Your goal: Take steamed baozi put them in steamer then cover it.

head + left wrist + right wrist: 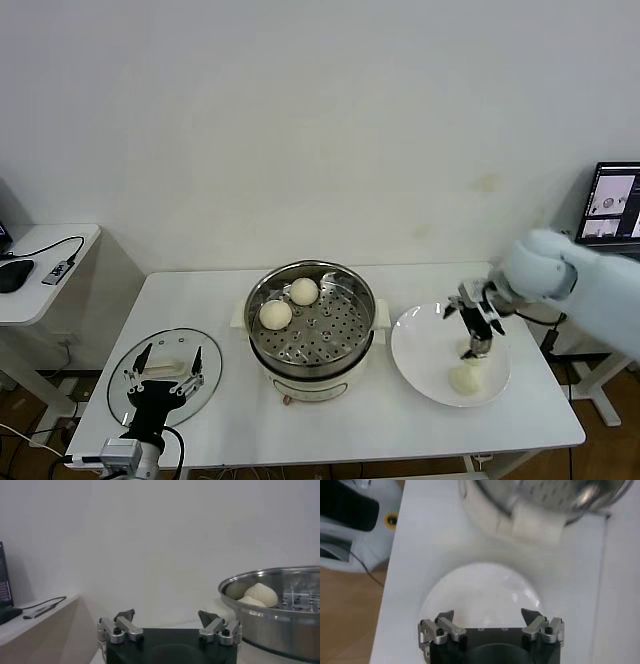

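Nearest to the head camera, at the lower left of the frame, the left gripper (pixel 165 372) is hovering over the glass cover (pixel 128 375), which is lying flat on the white tabletop (pixel 230 420). Its fingers (pixel 125 616) are spread open and holding nothing; I judge it is waiting there so that it can take the cover when the buns are all moved.

In the middle of the frame the steamer (pixel 352 283) is standing on its white cooker base, and two steamed baozi (pixel 289 302) are already lying inside, side by side at the left part of the perforated floor.

At the right of the frame the right gripper (pixel 478 347) is pointing down over the white plate (pixel 418 345). Its fingers (pixel 446 616) are open and empty. One baozi (pixel 466 377) is lying on the plate just below the fingertips in the frame; I cannot tell if they are touching it. It seems the gripper is lining up to grasp this bun.
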